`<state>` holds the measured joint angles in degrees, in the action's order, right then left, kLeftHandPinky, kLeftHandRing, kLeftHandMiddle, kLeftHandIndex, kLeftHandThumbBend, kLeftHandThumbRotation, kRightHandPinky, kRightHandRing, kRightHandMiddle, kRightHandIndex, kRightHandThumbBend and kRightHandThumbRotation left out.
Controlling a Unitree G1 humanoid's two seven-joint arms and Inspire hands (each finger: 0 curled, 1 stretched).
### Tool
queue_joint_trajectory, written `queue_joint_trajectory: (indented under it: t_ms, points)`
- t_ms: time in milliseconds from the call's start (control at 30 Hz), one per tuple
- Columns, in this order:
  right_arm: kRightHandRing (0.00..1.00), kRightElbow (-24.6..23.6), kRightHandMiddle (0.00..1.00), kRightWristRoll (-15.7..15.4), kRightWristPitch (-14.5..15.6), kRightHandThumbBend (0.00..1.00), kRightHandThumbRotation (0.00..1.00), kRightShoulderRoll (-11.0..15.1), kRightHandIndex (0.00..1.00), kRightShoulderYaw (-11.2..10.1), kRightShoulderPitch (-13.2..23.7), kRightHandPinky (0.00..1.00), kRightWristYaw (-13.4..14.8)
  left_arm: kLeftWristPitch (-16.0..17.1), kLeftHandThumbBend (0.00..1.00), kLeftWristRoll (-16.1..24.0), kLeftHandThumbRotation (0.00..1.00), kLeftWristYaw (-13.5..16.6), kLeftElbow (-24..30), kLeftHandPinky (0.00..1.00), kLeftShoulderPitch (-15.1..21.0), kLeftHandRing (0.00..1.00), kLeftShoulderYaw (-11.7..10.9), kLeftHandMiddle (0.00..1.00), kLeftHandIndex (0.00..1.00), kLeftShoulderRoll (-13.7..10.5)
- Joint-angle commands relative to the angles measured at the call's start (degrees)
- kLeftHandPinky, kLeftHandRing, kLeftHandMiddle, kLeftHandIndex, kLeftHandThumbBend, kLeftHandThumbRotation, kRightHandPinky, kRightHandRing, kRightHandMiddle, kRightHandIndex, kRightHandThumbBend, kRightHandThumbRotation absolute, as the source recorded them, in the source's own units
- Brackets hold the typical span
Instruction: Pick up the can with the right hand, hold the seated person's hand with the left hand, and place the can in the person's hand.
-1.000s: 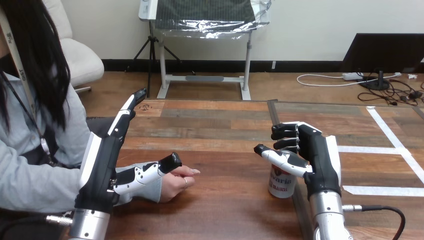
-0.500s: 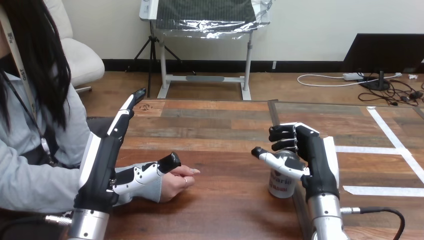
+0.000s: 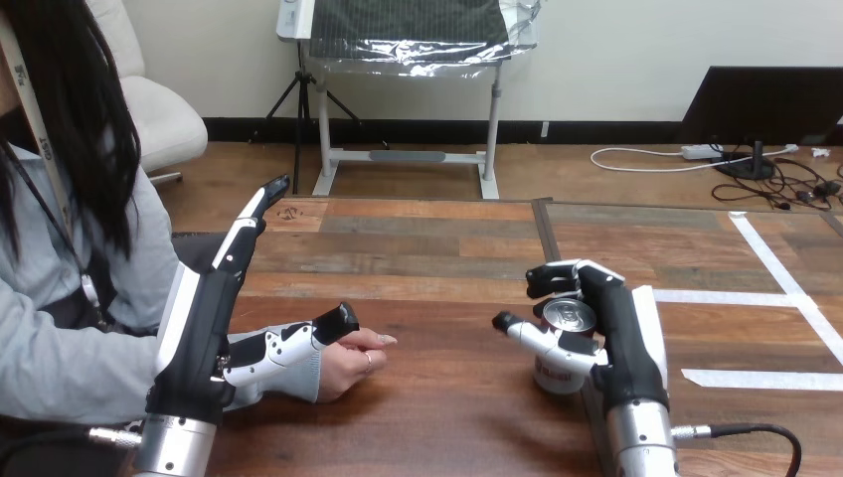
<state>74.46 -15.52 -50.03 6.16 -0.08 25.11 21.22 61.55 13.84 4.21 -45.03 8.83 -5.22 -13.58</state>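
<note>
Right hand [image 3: 624, 338] has slid a bit left since a second ago, so the can [image 3: 555, 370] now shows its top. Its fingers are wrapped round the can's far side, thumb across the near side. Can's upright on the table [image 3: 437, 258], right of centre. Left hand [image 3: 204, 328] hasn't budged: fingers straight, thumb lying over the person's hand [image 3: 348, 360], which rests on the table well apart from the can.
</note>
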Motion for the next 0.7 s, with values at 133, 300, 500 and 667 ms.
queue_joint_trajectory:
  t_ms: [133,300,500,667]
  points:
    - [0.58,-0.79,0.62,1.28,-0.31,0.77,0.00,-0.46,0.63,-0.12,1.84,0.53,-3.15,1.25,1.00,-1.03,0.57,-0.29,0.37,0.94,3.26,0.97,0.48,0.94,0.92,-1.39]
    - [0.63,-0.77,0.67,3.37,-0.15,0.80,0.00,-0.93,0.69,-1.25,1.60,0.59,-6.34,1.57,1.00,-1.24,0.57,-0.41,0.06,0.94,3.33,0.97,0.46,0.94,0.92,-1.40]
    - [0.69,-0.80,0.72,4.39,0.62,0.86,0.00,-0.98,0.77,-1.66,1.40,0.71,-7.93,1.27,1.00,-0.51,0.57,0.13,0.39,0.94,3.18,0.96,0.31,0.94,0.92,-1.49]
    - [0.73,-0.89,0.76,5.35,1.09,0.88,0.03,-0.87,0.81,-2.03,0.98,0.76,-9.05,1.25,1.00,-0.65,0.58,0.00,0.49,0.94,3.08,0.96,0.34,0.94,0.92,-1.49]
